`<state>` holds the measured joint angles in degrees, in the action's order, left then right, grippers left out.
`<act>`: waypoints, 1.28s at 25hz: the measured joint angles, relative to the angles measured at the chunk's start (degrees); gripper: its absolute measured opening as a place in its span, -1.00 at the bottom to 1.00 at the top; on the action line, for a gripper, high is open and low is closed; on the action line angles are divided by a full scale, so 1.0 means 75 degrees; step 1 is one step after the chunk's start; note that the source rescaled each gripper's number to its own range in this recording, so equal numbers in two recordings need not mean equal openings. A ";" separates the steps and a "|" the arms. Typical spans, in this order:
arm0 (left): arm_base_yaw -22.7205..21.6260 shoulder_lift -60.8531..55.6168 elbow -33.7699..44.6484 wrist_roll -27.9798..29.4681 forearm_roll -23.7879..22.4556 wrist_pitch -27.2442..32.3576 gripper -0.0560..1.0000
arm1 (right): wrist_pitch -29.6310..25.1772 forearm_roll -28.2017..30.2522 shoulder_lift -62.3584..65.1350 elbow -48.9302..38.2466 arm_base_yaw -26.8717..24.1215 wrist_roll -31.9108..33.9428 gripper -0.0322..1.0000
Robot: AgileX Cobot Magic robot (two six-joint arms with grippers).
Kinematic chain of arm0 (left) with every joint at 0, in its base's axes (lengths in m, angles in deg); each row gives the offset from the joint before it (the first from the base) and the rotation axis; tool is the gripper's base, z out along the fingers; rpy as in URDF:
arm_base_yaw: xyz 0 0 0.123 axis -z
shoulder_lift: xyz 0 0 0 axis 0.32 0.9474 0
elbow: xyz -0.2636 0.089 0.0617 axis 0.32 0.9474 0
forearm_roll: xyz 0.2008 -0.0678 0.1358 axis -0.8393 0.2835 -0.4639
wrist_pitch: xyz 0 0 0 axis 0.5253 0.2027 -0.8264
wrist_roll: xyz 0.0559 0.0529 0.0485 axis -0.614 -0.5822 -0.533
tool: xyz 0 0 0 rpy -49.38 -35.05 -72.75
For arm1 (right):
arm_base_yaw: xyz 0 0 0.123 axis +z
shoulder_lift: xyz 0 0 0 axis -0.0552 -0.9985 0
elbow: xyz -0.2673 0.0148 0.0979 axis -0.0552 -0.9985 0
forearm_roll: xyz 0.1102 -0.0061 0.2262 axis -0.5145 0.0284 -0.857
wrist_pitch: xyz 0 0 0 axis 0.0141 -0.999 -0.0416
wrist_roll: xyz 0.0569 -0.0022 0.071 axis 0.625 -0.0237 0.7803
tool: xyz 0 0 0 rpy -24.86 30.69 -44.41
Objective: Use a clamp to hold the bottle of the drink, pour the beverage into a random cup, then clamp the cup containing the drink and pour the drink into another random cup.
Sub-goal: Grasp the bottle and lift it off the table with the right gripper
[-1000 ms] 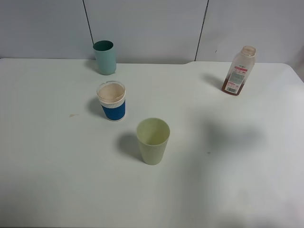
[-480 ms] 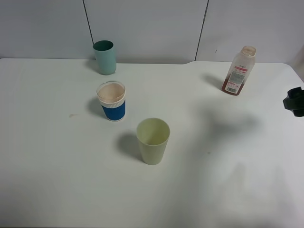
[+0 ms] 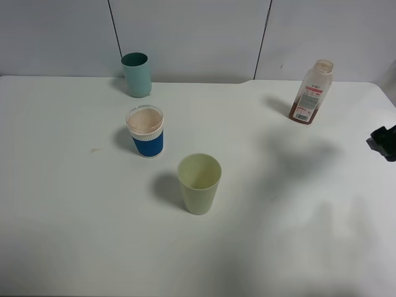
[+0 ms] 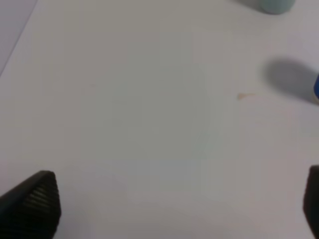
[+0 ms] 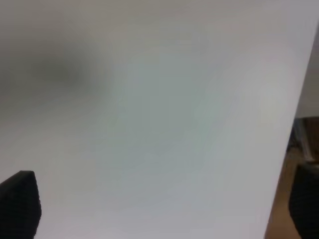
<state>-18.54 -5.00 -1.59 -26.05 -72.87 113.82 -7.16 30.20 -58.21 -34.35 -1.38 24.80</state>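
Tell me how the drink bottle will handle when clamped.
The bottle is probably light: the beverage fills only its bottom. Its clear plastic walls may flex under a squeeze. Tall and narrow, it could tip if nudged.

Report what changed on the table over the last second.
The right arm came into view at the picture's right edge, then shifted slightly lower in the high view. Its gripper is open and empty; nothing was gripped or released. The bottle, blue-and-white cup, teal cup and pale green cup stayed put.
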 joint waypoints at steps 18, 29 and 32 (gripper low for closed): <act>0.0000 0.0000 0.0000 0.0000 0.0000 0.0000 0.99 | 0.1983 0.0803 -0.0020 0.0000 -0.3233 0.0326 1.00; 0.0000 0.0000 0.0000 0.0000 0.0000 0.0000 0.99 | 0.4526 0.0803 -0.1251 0.0000 -0.3868 0.1249 1.00; 0.0000 0.0000 0.0000 0.0000 0.0000 0.0000 0.99 | 0.5884 0.0803 -0.2221 0.0000 -0.3868 0.1322 1.00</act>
<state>-18.54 -5.00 -1.59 -26.05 -72.87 113.82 36.97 36.23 -74.86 -34.35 -30.39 34.71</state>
